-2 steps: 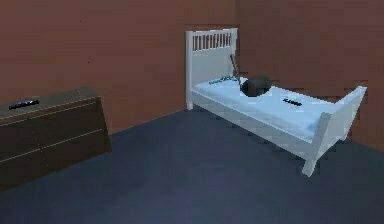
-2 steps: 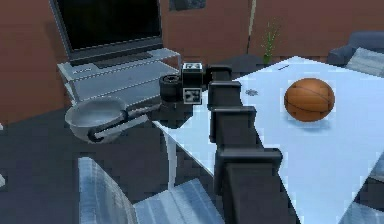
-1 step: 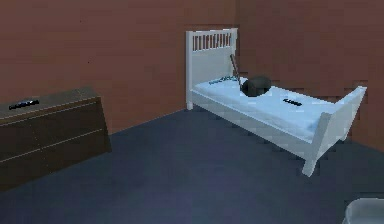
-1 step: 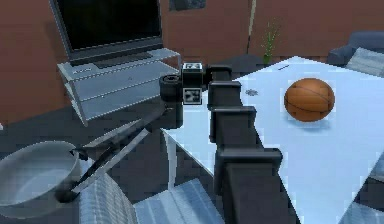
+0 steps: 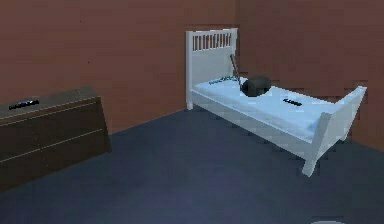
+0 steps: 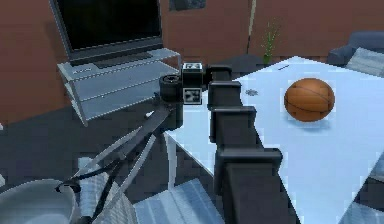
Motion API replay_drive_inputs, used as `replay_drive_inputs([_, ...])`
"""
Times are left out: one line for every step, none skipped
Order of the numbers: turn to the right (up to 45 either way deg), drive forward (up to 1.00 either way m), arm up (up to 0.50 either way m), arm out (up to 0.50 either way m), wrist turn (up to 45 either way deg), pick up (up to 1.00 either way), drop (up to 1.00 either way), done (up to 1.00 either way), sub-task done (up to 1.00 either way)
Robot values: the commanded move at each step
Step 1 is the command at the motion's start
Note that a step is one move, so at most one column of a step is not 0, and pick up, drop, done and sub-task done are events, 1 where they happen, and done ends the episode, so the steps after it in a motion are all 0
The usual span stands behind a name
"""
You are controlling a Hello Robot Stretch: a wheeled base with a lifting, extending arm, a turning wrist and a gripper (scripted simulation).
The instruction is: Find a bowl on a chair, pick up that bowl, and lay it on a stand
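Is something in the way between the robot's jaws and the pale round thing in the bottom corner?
Probably, yes. Thin grey chair bars slant across between the jaws of the gripper and the pale round thing, maybe the bowl. The white table lies off to the other side.

Forward view: white bed (image 5: pixel 300 120) in the corner of red-brown walls, slatted headboard (image 5: pixel 212 40) at the far end. Carries a dark rounded lump (image 5: pixel 257 86) mid-mattress and a small dark flat item (image 5: pixel 291 101) nearer the foot. At the left, a dark wooden dresser (image 5: pixel 50 130) with a small dark object (image 5: pixel 22 103) on top.

Arm side view: white table (image 6: pixel 330 160) bearing an orange ball (image 6: pixel 309 99). Dark television (image 6: pixel 105 25) at upper left, thin green plant (image 6: pixel 268 42) farther back, blue sofa (image 6: pixel 362 58) at the right edge.
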Motion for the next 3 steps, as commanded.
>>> replay_drive_inputs([0.0, 0.0, 0.0, -0.22, 0.0, 0.0, 0.0, 0.0, 0.0])
replay_drive_inputs([-45.0, 0.0, 0.0, 0.0, 0.0, 0.0, 0.0, 0.0, 0.0])
replay_drive_inputs([-45.0, 0.0, 0.0, 0.0, 0.0, 0.0, 0.0, 0.0, 0.0])
